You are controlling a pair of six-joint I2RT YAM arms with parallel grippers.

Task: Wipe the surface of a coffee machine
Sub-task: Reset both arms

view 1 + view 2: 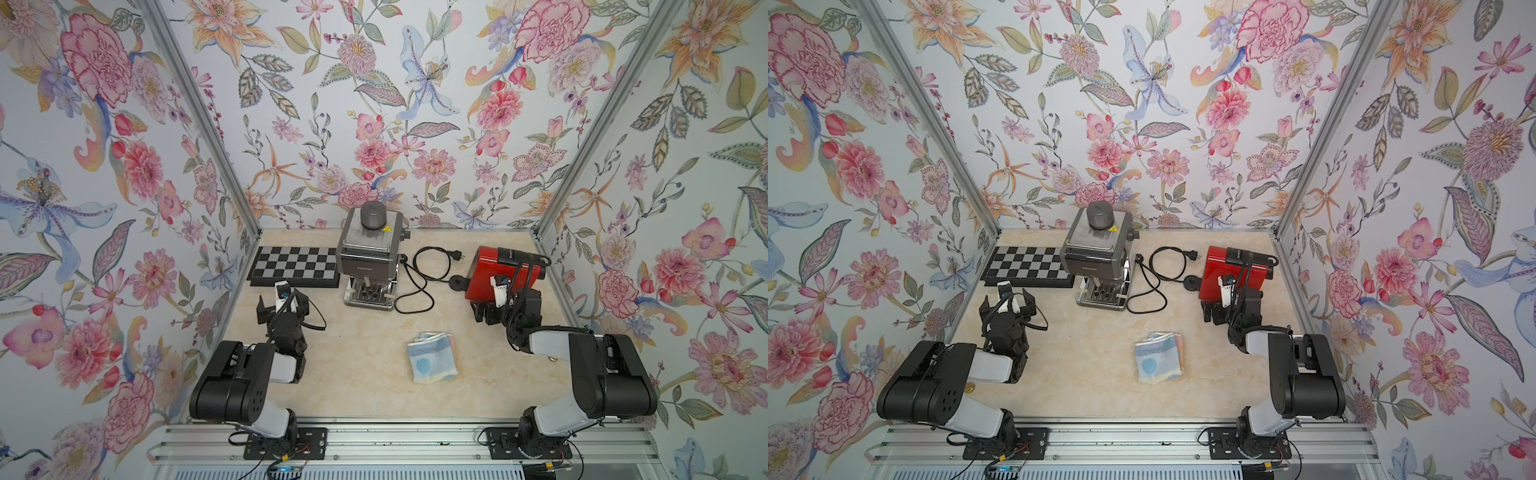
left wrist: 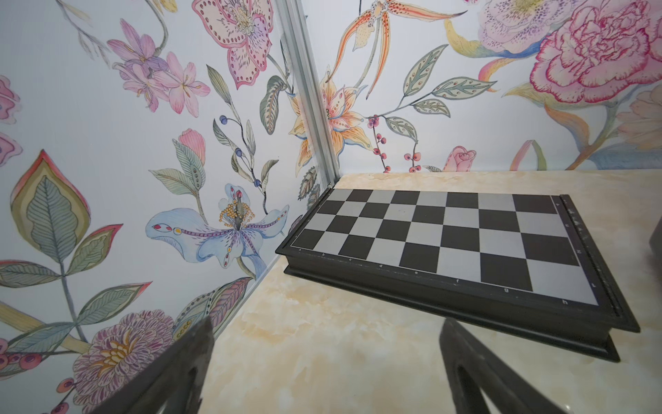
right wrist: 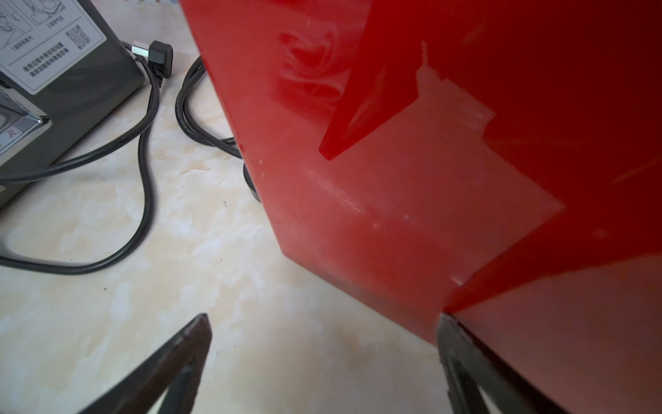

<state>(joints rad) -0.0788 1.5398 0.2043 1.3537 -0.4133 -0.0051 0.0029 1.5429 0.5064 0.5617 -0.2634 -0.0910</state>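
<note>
A grey espresso coffee machine (image 1: 368, 257) (image 1: 1096, 249) stands at the back centre, and its side shows in the right wrist view (image 3: 71, 71). A red coffee machine (image 1: 498, 270) (image 1: 1229, 270) (image 3: 430, 143) stands at the back right. On the table in front of both lies a folded blue-and-white cloth (image 1: 432, 357) (image 1: 1158, 357), touched by neither arm. My left gripper (image 1: 282, 307) (image 1: 1008, 307) (image 2: 326, 322) is open and empty, low before the chessboard. The right gripper (image 1: 484, 313) (image 1: 1212, 313) (image 3: 323, 317) is open and empty, right up against the red machine's near side.
A folded chessboard (image 1: 293, 266) (image 1: 1025, 266) (image 2: 447, 243) lies at the back left against the wall. A black power cord (image 1: 419, 282) (image 3: 147, 161) loops on the table between the two machines. Flowered walls close in the left, back and right sides.
</note>
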